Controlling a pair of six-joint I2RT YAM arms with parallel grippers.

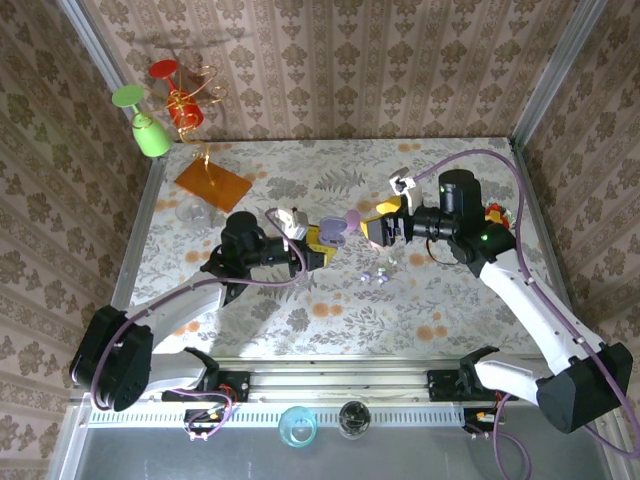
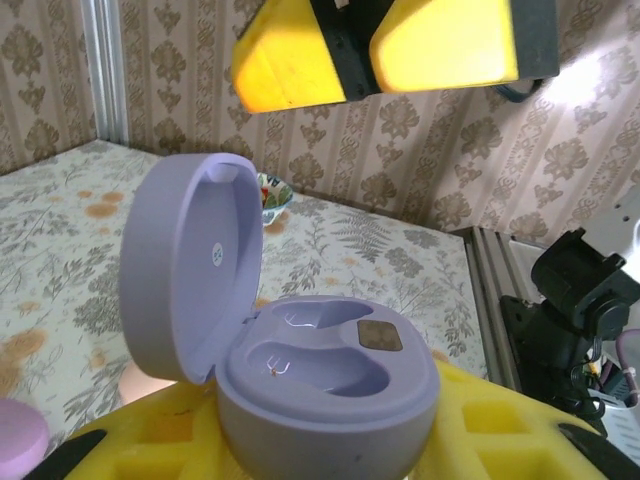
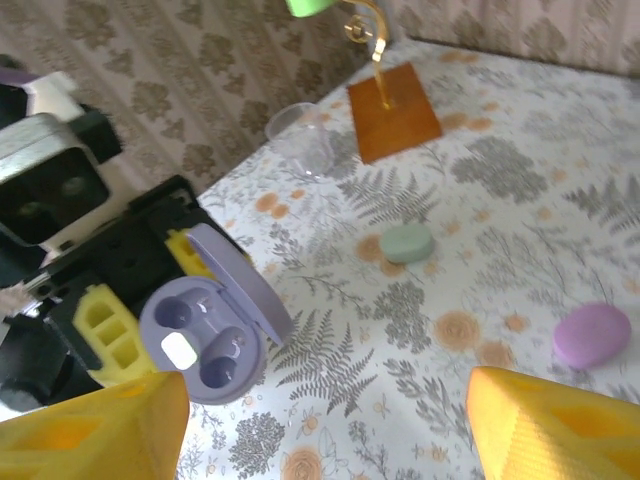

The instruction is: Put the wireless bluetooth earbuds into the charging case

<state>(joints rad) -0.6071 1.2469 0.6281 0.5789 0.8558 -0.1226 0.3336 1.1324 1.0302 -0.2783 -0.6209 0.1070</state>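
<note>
The lilac charging case (image 2: pixel 320 375) stands open, its lid (image 2: pixel 190 280) tipped back, and my left gripper (image 2: pixel 330 445) is shut on its base between yellow pads (image 2: pixel 500 430). Both sockets are empty. In the top view the left gripper (image 1: pixel 318 243) holds the charging case (image 1: pixel 334 233) at mid table. My right gripper (image 1: pixel 384 228) hovers just to its right, open and holding nothing. From the right wrist the charging case (image 3: pixel 205 340) lies beyond the right gripper's left finger. The tiny earbuds (image 1: pixel 380 273) lie on the cloth in front of both grippers.
A closed purple case (image 3: pixel 592 335) and a closed green case (image 3: pixel 406 243) lie on the floral cloth. At the back left are a clear cup (image 3: pixel 305 148) and the orange base (image 3: pixel 395 125) of a glass stand (image 1: pixel 170 100). A bowl of sweets (image 1: pixel 497 215) sits at the right edge.
</note>
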